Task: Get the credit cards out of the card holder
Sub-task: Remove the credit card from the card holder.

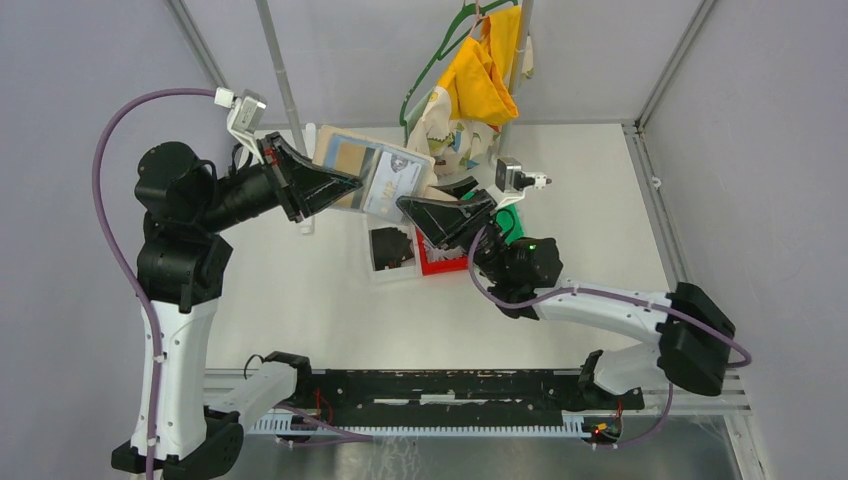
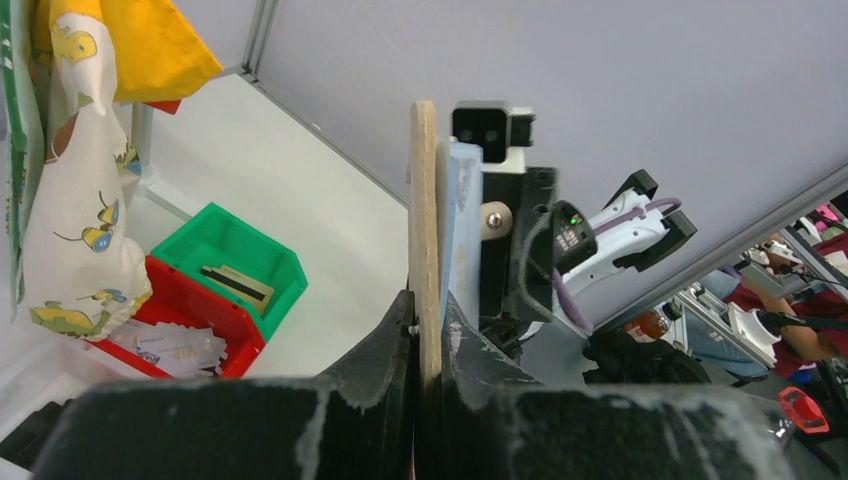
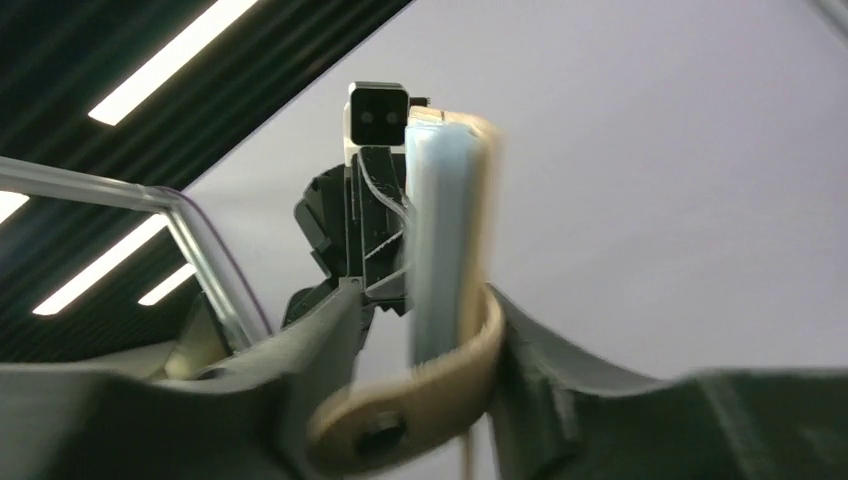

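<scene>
The tan card holder [image 1: 350, 160] is held open in the air above the back of the table. My left gripper [image 1: 348, 184] is shut on its left edge; in the left wrist view the jaws [image 2: 428, 305] clamp the tan cover [image 2: 424, 220], with a pale blue sleeve [image 2: 459, 230] beside it. My right gripper [image 1: 406, 206] is at its lower right edge. In the blurred right wrist view its jaws [image 3: 425, 300] stand open around the sleeves [image 3: 440, 230] and snap tab [image 3: 420, 400]. A black credit card [image 1: 392, 247] lies in the white bin [image 1: 376, 268].
A red bin [image 1: 436, 264] holds a pale card [image 2: 180, 347]. A green bin [image 2: 285, 262] holds a card with a black stripe [image 2: 235, 283]. Yellow and printed cloths [image 1: 480, 75] hang on a hanger at the back. Metal frame posts [image 1: 275, 60] stand at the table's corners.
</scene>
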Robot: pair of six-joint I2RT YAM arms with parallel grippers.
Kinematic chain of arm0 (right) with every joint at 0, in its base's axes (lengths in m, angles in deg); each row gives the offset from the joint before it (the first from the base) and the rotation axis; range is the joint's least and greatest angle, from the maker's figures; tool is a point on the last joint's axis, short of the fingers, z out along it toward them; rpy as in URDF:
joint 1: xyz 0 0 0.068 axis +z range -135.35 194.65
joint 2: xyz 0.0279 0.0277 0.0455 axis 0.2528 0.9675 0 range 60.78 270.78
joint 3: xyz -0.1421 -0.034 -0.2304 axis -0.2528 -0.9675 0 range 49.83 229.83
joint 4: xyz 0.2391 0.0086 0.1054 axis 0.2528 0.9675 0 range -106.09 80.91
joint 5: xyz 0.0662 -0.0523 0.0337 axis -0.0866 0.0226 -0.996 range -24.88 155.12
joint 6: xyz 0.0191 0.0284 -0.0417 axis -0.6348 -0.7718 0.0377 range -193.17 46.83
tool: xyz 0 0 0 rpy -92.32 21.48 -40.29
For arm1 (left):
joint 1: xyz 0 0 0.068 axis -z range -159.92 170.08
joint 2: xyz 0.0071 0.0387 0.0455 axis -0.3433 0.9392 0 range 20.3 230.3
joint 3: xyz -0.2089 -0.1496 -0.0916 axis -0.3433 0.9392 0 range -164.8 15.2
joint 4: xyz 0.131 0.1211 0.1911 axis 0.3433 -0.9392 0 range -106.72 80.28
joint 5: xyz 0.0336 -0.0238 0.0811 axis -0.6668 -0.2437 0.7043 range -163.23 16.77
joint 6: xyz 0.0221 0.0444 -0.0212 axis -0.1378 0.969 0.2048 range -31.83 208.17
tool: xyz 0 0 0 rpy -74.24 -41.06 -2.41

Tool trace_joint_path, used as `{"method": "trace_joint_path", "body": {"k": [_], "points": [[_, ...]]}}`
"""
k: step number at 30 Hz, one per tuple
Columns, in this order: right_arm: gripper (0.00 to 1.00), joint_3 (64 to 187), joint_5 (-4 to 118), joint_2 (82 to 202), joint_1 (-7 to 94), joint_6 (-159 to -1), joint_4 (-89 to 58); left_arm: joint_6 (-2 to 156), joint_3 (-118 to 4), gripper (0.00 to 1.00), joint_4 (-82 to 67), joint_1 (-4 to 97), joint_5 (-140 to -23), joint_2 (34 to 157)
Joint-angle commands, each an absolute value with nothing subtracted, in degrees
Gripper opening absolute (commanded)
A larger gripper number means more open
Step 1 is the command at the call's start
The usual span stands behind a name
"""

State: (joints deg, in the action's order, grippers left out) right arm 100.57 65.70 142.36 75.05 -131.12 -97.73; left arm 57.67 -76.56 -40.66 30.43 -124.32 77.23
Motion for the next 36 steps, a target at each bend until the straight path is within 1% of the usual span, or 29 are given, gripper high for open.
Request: {"method": "trace_joint_path", "body": {"k": [1,3,5,10,13,14,16,17,20,22,23,24,27,28,29,31,33,34,36], "points": [[0.62,101.1,68.7,132.8,75.8,-119.0,-81.5,59.4,-75.1,0.08,-40.2,30.5,-124.0,76.4],[0.65,98.9,71.0,131.7,75.8,-118.4,-83.7,59.4,-74.9,0.08,-40.1,30.4,-124.1,76.4],[0.68,99.3,70.6,132.0,75.8,-118.0,-83.7,59.2,-75.0,0.09,-39.7,30.5,-124.2,76.7],[0.69,101.9,68.0,135.1,75.8,-118.9,-83.5,57.7,-75.1,0.09,-38.7,30.4,-124.3,77.2],[0.70,103.8,67.4,136.2,75.9,-117.8,-79.9,57.2,-75.0,0.08,-38.0,30.4,-124.1,77.0],[0.69,104.0,68.0,136.2,76.0,-117.3,-79.2,56.9,-74.8,0.09,-37.9,30.5,-124.2,76.8],[0.60,103.7,69.3,135.7,76.0,-117.0,-78.1,56.3,-74.3,0.09,-37.7,30.5,-124.5,76.7],[0.53,103.5,69.6,135.4,76.0,-116.5,-78.1,56.3,-74.3,0.08,-37.8,30.4,-124.7,76.6],[0.23,102.6,69.6,133.7,75.9,-115.0,-79.0,56.8,-74.1,0.08,-38.1,30.5,-124.6,75.9],[0.07,102.4,67.9,132.2,75.4,-113.8,-79.2,57.6,-73.6,0.10,-38.6,30.4,-124.4,75.6],[0.02,102.8,66.6,131.2,75.0,-112.6,-78.1,58.4,-73.1,0.14,-39.1,30.4,-124.3,75.4],[0.00,103.3,65.3,129.9,74.6,-111.7,-75.4,59.7,-72.5,0.21,-39.8,30.4,-124.3,75.1],[0.00,105.9,57.2,126.8,72.8,-109.2,-67.6,67.8,-69.2,0.50,-43.8,30.5,-122.5,74.0],[0.00,107.8,53.5,126.3,72.2,-107.7,-62.3,72.0,-68.3,0.62,-45.5,30.5,-121.5,73.6],[0.00,110.3,51.1,125.7,72.0,-105.9,-56.0,75.8,-67.5,0.71,-46.9,30.4,-120.5,73.1],[0.00,114.5,46.6,125.4,71.9,-100.9,-42.9,82.2,-66.5,0.83,-49.8,30.4,-118.1,72.6],[0.00,116.8,42.9,125.7,71.8,-97.9,-33.4,86.9,-66.9,0.96,-52.6,30.5,-118.6,72.8],[0.00,117.6,41.6,126.0,71.9,-96.9,-30.0,88.7,-67.1,0.99,-53.7,30.4,-119.5,72.9],[0.00,118.8,39.2,126.9,71.8,-95.1,-23.3,92.8,-67.8,1.00,-56.0,30.5,-122.3,73.0]]}}
